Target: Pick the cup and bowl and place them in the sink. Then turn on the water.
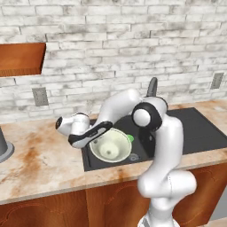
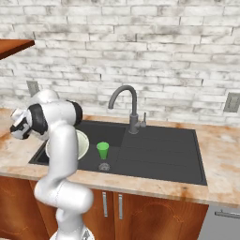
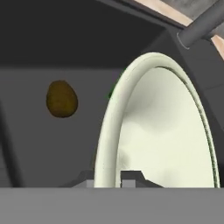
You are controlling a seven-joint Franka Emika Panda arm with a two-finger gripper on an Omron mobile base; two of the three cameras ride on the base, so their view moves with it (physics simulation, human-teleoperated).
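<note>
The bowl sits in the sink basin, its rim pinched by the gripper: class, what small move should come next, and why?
Probably open the gripper. The bowl already sits low in the sink beside the cup, so both seem placed. Letting go of the rim would free the arm for the faucet; no water runs yet.

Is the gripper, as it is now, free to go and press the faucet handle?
Probably not yet. The gripper is shut on the rim of the bowl, low in the sink. It must release the bowl first; after that, nothing stands near the faucet.
</note>
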